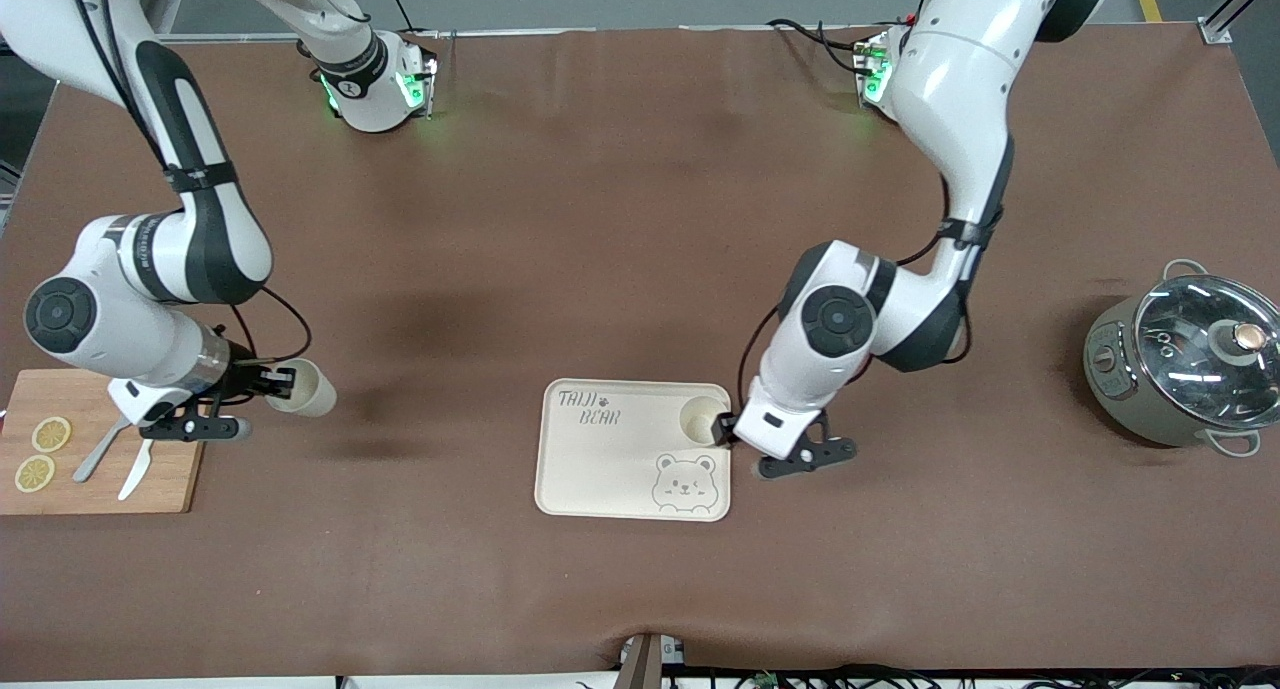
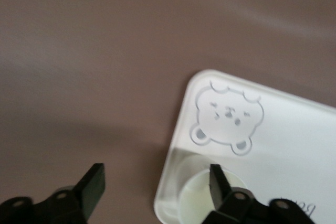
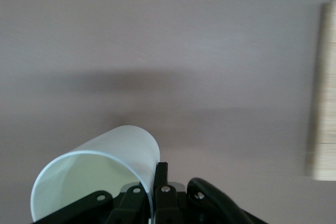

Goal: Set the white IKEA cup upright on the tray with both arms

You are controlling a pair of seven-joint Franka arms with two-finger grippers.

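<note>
The cream tray [image 1: 610, 459] with "TAIJI BEAR" lettering lies nearer the front camera, mid-table. One white cup [image 1: 703, 419] stands upright in the tray's corner toward the left arm. My left gripper [image 1: 725, 429] is open at that corner. In the left wrist view my left gripper [image 2: 156, 184] has one finger [image 2: 219, 182] over the cup's [image 2: 202, 203] mouth and the other over the bare table beside the tray [image 2: 294, 145]. My right gripper [image 1: 272, 381] is shut on the rim of a second white cup [image 1: 303, 387], held on its side in the air beside the cutting board; the right wrist view shows my right gripper [image 3: 153, 192] and this cup [image 3: 100, 169].
A wooden cutting board [image 1: 100, 459] with two lemon slices, a fork and a knife lies at the right arm's end; its edge shows in the right wrist view [image 3: 323, 93]. A grey pot with a glass lid [image 1: 1185, 364] stands at the left arm's end.
</note>
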